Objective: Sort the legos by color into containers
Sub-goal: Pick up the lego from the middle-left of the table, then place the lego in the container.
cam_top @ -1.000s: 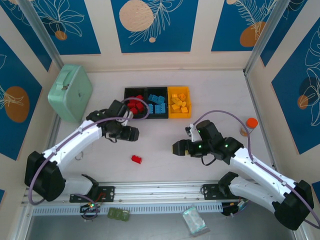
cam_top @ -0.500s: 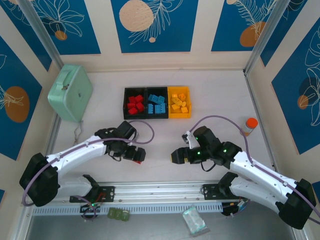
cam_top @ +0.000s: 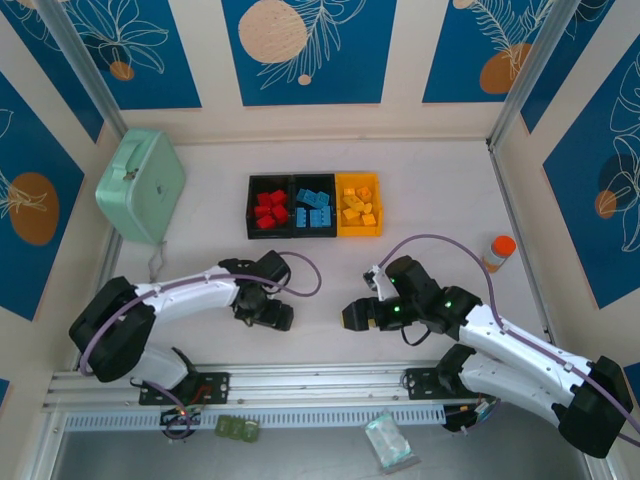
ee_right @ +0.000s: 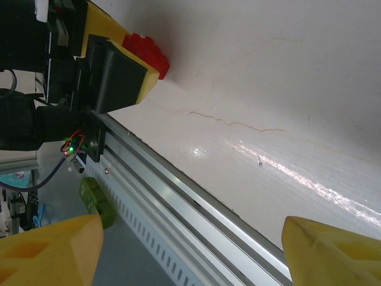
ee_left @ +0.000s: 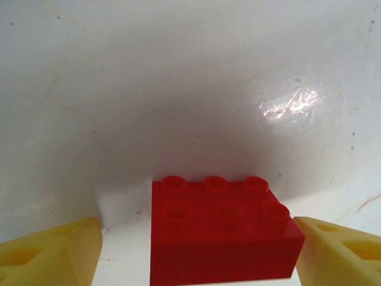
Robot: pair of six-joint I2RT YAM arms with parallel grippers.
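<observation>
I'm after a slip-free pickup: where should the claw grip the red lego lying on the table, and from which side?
Probably from straight above, pinching the two flat end faces of the red lego. It lies flat on the table, studs up, so the bumpy top gives no hold. The open left claw straddles those ends.
</observation>
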